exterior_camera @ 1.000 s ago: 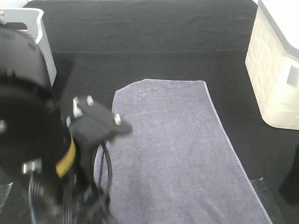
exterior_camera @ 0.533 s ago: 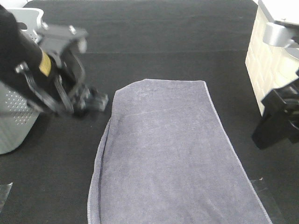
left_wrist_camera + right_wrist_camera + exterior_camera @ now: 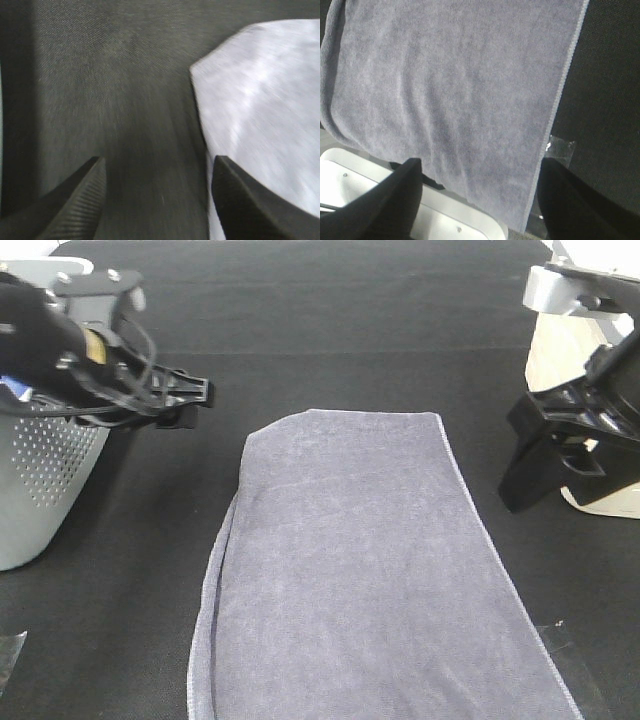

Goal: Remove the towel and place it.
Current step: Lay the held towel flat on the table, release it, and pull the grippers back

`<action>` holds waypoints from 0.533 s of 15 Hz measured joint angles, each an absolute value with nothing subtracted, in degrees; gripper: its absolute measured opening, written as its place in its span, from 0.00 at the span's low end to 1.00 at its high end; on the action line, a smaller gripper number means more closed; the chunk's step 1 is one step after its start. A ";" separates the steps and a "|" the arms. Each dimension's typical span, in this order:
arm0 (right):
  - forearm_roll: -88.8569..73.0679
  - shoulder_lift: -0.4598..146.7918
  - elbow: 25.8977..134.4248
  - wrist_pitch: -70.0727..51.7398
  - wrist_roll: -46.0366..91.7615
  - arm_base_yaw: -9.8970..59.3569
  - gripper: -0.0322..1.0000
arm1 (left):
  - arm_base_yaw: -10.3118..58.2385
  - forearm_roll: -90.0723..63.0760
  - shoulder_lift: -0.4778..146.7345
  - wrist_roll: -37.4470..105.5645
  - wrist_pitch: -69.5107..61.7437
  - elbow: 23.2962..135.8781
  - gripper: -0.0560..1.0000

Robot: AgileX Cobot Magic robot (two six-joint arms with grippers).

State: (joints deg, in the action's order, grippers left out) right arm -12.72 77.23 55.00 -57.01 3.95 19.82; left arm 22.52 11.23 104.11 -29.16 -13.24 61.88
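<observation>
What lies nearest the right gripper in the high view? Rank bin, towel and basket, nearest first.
1. bin: far right, just behind the right gripper.
2. towel: centre, to the gripper's left.
3. basket: far left edge.

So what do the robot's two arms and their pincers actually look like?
Both are mostly black. The left arm carries a yellow band, looped black cables and a grey screwed bracket; the right arm has a silver-grey collar. The left gripper and right gripper each end in two black wedge-shaped fingers, ribbed inside on the left.
</observation>
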 joint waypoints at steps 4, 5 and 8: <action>-12.78 78.50 55.06 -56.21 3.95 19.82 0.64 | 22.40 11.23 118.43 -28.99 -18.16 78.27 0.62; -12.78 78.50 55.06 -55.86 3.95 19.82 0.64 | 22.40 10.54 121.18 -27.96 -20.57 82.28 0.62; -12.72 78.50 55.06 -55.29 3.95 19.82 0.64 | 22.35 0.63 128.17 -17.36 -28.48 93.11 0.62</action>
State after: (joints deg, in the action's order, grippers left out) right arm -12.72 78.50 55.06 -55.29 3.95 19.82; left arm 22.35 0.63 128.17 -17.36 -28.48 93.11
